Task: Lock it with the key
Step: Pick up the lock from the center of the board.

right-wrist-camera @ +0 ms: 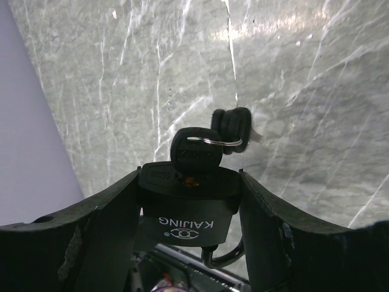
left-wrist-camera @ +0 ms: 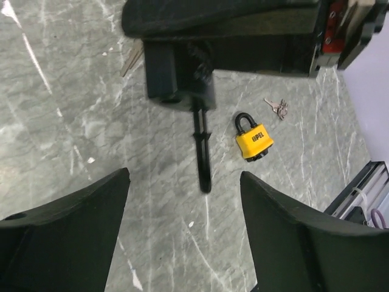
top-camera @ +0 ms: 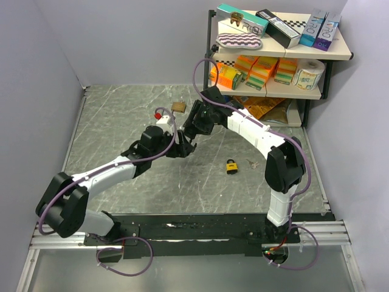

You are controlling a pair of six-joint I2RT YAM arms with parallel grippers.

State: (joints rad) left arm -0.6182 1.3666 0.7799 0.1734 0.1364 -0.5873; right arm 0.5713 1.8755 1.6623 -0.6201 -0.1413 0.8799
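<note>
My right gripper is shut on a black padlock marked KAIJING, gripped by its two sides. A black-headed key sticks in its keyhole, and a ring with spare keys hangs from it. In the left wrist view the same padlock hangs above the table, its key pointing toward me edge-on. My left gripper is open just short of the key tip, with nothing between its fingers. From above, the left gripper and right gripper meet mid-table.
A yellow padlock lies on the marble table beside small silver keys. A brown object lies farther back. A stocked shelf stands at the back right.
</note>
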